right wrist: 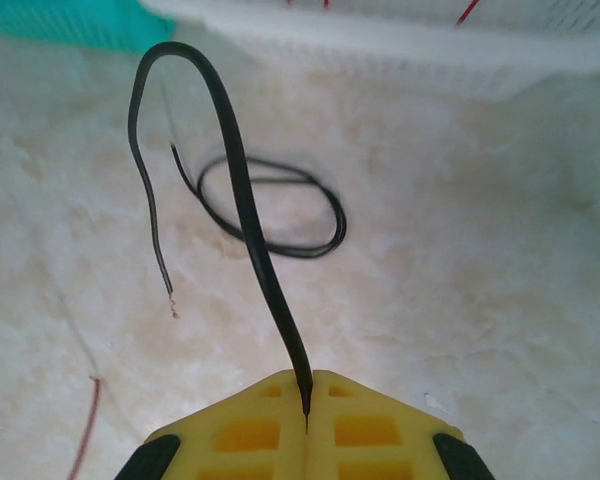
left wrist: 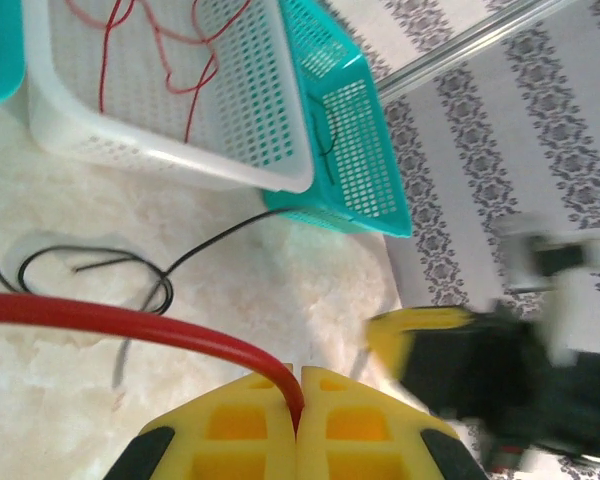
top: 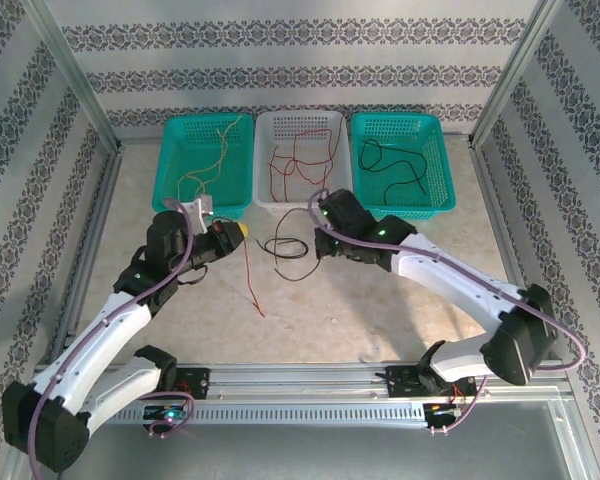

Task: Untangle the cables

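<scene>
Far left, a teal basket (top: 162, 170) holds yellow cables (top: 220, 150). Just in front of it, the left gripper (left wrist: 298, 400) is clamped tight on a red cable (left wrist: 100, 318), which trails down across the table (top: 360, 310). Centre back, the white basket (top: 280, 207) carries more red wire (loose loops). Before it, a black cable (right wrist: 242, 190) coils on the table, with another pinched in the closed right gripper (right wrist: 307, 398). Far right, a second teal basket (top: 410, 211) holds black wire.
</scene>
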### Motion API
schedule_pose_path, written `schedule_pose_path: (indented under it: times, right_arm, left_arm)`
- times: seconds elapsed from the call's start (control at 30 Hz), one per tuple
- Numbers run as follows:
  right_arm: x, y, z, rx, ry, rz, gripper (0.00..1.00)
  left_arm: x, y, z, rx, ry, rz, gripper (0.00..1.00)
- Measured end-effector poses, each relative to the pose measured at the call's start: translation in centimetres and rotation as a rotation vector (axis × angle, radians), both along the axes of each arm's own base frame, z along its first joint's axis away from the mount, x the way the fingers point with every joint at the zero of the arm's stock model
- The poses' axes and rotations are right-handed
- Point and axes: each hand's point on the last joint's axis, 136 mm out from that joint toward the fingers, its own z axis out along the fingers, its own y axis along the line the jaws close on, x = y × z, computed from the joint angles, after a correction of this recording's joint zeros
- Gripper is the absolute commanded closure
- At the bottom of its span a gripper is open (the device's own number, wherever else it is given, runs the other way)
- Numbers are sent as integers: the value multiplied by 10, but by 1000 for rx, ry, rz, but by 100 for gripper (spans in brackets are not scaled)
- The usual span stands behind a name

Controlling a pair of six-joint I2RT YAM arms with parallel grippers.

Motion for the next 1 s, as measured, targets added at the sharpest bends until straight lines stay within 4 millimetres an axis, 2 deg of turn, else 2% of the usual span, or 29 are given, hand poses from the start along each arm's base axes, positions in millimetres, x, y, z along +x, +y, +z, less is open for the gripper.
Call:
schedule_pose_path:
  times: [0.1,0.23,0.33,0.47,0.57,0.67,0.77,0.83,0.93,1.0]
  right_arm:
    - [17,-18,50,43,-84,-79,100]
    - [42,-59,112,86,-185,-216,100]
    - [58,-98,144,102,-236,-330,100]
    - [80,-145,165,100,-261,-468,100]
    - [102,-172,157,87,-232,-543,100]
    - [127,-197,124,70,-146,-608,99]
    - [155,-222,85,55,-45,-672,74]
    - [173,-235,63,45,12,-698,51]
    - [183,-245,40,23,72,-717,44]
    - [179,-243,38,19,88,-712,43]
  left_arm:
    - [5,-7,-8,-7,23,-10,100]
    - [4,-16,-3,-22,2,-38,100]
    - [4,-18,-2,-25,-4,-43,100]
    - [4,-18,0,-26,-7,-42,100]
    - [2,-17,3,-27,-19,-44,100]
    - [0,-16,8,-31,-36,-45,100]
    - [-3,-14,16,-39,-60,-42,100]
    - [-5,-13,21,-43,-74,-40,100]
    - [-7,-14,22,-41,-83,-46,100]
    - [-7,-13,21,-31,-82,-48,100]
